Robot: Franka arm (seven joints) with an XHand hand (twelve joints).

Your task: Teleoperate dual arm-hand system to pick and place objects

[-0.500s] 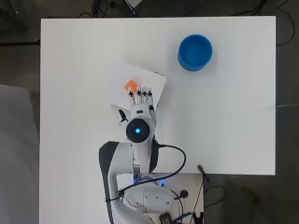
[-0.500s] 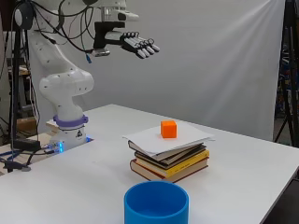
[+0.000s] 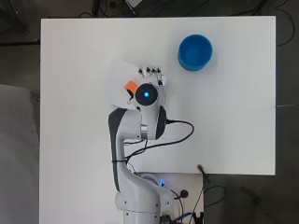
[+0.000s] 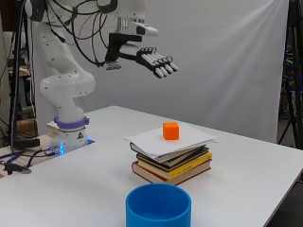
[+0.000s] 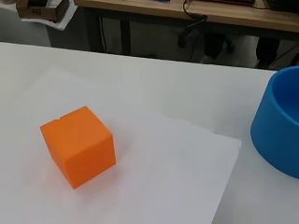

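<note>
Side view shows the book stack (image 4: pixel 171 163) under the paper (image 4: pixel 182 139); overhead hides it. Hand (image 4: pixel 150 57) open, fingers straight, empty, well above the orange cube (image 4: pixel 171 130).

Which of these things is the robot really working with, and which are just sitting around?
Part of the job:
- orange cube, on the white sheet
- blue bowl, a likely drop-off spot
- hand, open, high above the cube

Just lying about:
- stack of books under the white sheet
- cables by the arm's base
</note>
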